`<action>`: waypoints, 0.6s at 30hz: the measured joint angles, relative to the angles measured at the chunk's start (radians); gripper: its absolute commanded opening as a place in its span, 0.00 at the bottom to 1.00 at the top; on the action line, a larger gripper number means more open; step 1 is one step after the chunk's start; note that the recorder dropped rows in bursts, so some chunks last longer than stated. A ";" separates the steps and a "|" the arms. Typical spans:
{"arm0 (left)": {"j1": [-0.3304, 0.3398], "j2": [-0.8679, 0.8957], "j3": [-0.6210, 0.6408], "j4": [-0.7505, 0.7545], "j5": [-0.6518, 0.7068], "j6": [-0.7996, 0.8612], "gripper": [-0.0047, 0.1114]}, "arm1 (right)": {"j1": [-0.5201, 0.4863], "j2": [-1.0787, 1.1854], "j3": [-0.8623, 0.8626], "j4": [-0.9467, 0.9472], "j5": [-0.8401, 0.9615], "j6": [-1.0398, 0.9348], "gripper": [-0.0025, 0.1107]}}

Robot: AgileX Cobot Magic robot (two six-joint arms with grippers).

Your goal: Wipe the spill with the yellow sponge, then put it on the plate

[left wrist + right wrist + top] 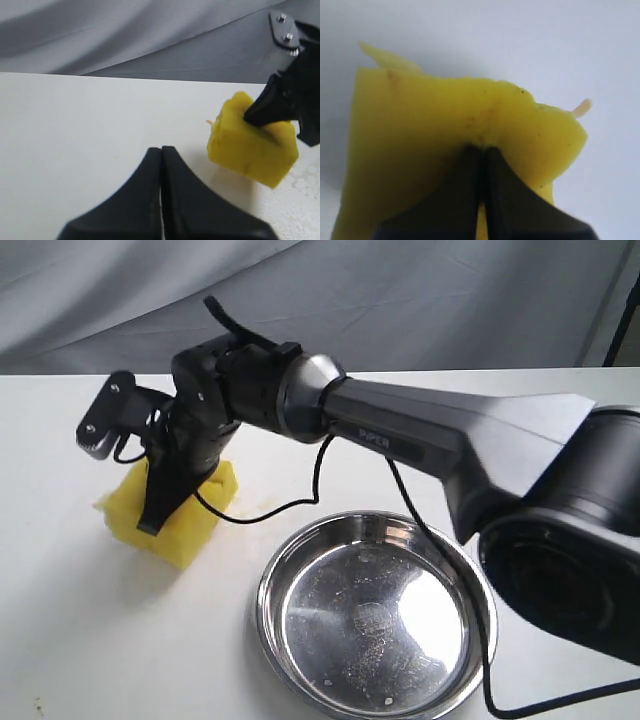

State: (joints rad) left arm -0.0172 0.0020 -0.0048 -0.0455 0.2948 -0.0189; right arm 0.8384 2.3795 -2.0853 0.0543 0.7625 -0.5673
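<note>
Right end effector (pixel 482 150) closed, pinching top of yellow sponge (pixel 420 120) — plate (pixel 272 585) nearby

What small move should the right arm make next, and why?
Probably keep wiping with the sponge across what's left of the spill. The right fingers are shut, pinched into its top. The table right around it still shows faint smears, and the plate sits empty close beside it.
</note>
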 measured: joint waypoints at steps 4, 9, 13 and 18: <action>0.000 0.000 0.000 0.000 0.000 0.000 0.04 | -0.050 -0.054 0.000 0.004 -0.113 -0.007 0.02; 0.000 0.000 0.000 0.000 0.000 0.000 0.04 | -0.148 -0.005 0.000 0.196 -0.195 -0.055 0.02; 0.000 0.000 0.000 0.000 0.000 0.000 0.04 | -0.183 0.061 0.000 0.290 -0.228 -0.093 0.02; 0.000 0.000 0.000 0.000 0.000 0.000 0.04 | -0.187 0.131 0.000 0.317 -0.218 -0.120 0.02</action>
State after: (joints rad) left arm -0.0172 0.0020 -0.0048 -0.0455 0.2948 -0.0189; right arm 0.6516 2.5106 -2.0853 0.3712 0.5442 -0.6877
